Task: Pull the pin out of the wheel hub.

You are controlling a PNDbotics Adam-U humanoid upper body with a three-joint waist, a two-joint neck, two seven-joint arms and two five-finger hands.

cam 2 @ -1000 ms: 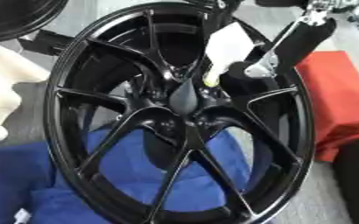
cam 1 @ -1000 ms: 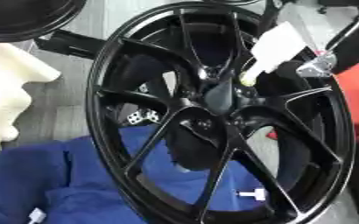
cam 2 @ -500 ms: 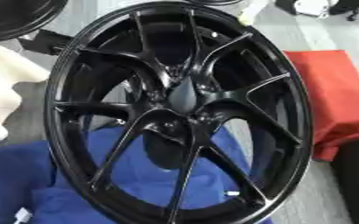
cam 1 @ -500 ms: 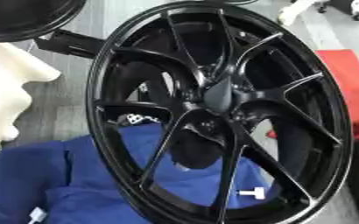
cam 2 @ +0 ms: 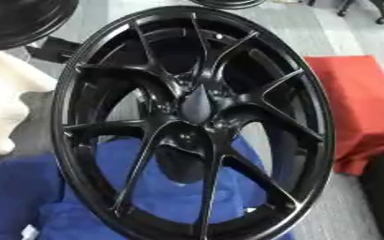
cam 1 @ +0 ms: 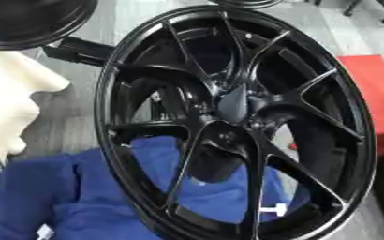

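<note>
Neither of the robot's hands shows in either view, so whether their fingers are spread, curled or pinching cannot be told; with no hand in sight, places cannot be given relative to it and are given against the wheel instead.

The large glossy black multi-spoke alloy wheel (cam 2: 194, 123) is mounted tilted at its hub and turning, filling both views, above a crumpled blue cloth (cam 1: 80, 197); a red block-like thing (cam 2: 355, 108) lies to its right and a cream rounded object (cam 1: 7, 103) to its left.

At the meeting of the spokes sits the dark pointed hub centre (cam 2: 197, 106); no separate pin can be made out there, so where it sits cannot be told.

Judging by material, the wheel is heavy, stiff and slick-surfaced, and would hardly shift under a pull; a pin would likely be small, rigid and light, best pinched at its exposed end and drawn straight out along its axis.
</note>
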